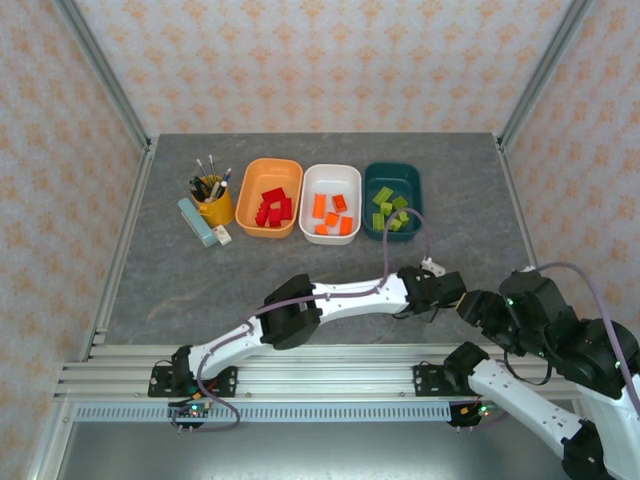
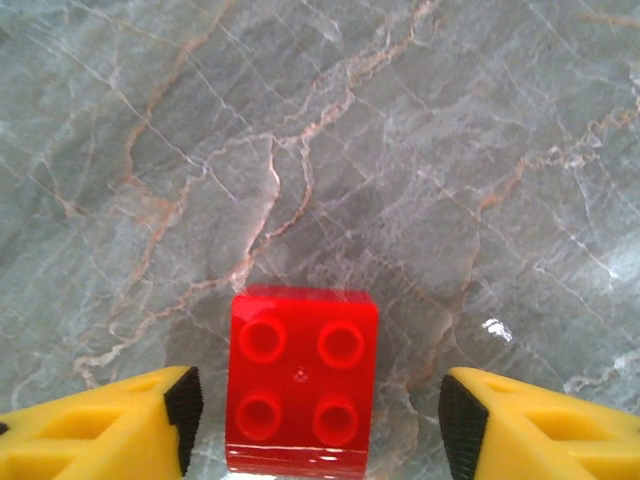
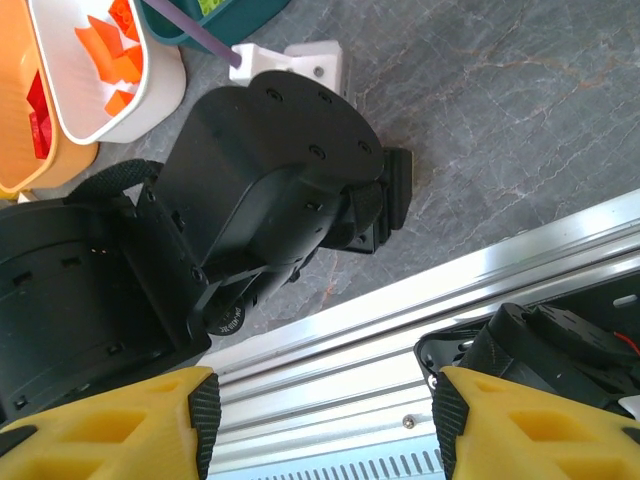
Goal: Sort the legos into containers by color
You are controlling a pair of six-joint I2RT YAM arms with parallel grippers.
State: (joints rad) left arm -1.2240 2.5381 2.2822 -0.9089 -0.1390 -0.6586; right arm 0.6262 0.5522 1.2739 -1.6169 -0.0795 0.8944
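Left gripper (image 2: 317,420) straddles red lego (image 2: 302,380) at near edge of bench (image 2: 400,150), jaws apart. Pick step: you clamp next, then carry to orange container (image 1: 272,172). Right gripper (image 3: 318,410) apart, empty.

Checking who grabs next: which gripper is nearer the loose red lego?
Left. The left gripper straddles the red lego; the right gripper sits apart, over the near rail.

So the left arm (image 1: 330,300) is stretched low across to the right, with the left gripper (image 2: 315,412) pointing down at a tilt, jaws apart. The right arm (image 1: 545,320) looks folded up near its base, I think. The right gripper (image 3: 320,420) is gaping with nothing between its fingers.
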